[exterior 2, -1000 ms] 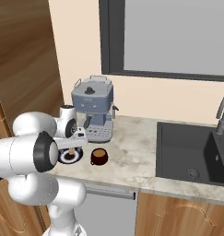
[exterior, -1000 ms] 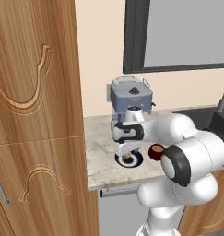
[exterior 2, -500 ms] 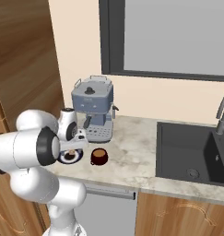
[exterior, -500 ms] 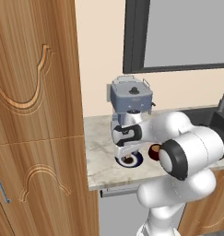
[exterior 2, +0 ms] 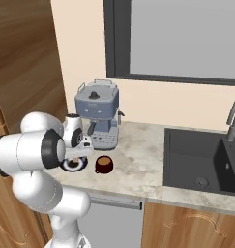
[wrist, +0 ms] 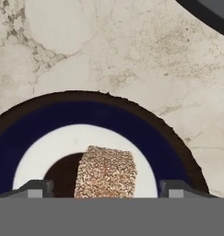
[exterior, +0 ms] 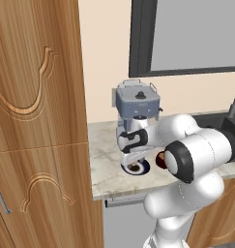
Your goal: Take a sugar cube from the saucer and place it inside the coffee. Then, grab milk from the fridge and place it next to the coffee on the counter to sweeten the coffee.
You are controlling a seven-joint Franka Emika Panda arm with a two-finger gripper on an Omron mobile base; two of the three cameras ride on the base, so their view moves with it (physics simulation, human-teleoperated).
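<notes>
A tall wooden cabinet [exterior: 39,126] with carved arcs fills the left side, and it ends right at the edge of the counter [exterior: 107,172], a beige marble slab with grey veins. Behind the counter there is one dark-framed window [exterior 2: 186,41] in the cream wall. On the right, one black sink [exterior 2: 201,162] is set into the slab, with a grey faucet [exterior 2: 233,114] at its far edge. One grey-blue espresso machine [exterior 2: 96,114] stands at the back of the counter, close behind the small things. The white arm bends over the front edge, and its big elbow hides a part of the counter in the left base view.

In front of the machine I count one saucer [wrist: 21,133], navy rim with a white ring and dark centre, and just beside it, to the right, one coffee [exterior 2: 104,164] in a dark red-brown cup. One sugar cube [wrist: 105,173] lies on the middle of the saucer. The gripper [wrist: 105,190] hangs low over the saucer with its two fingertips [wrist: 37,189] spread wide, one on each side of the cube, and they do not touch it
</notes>
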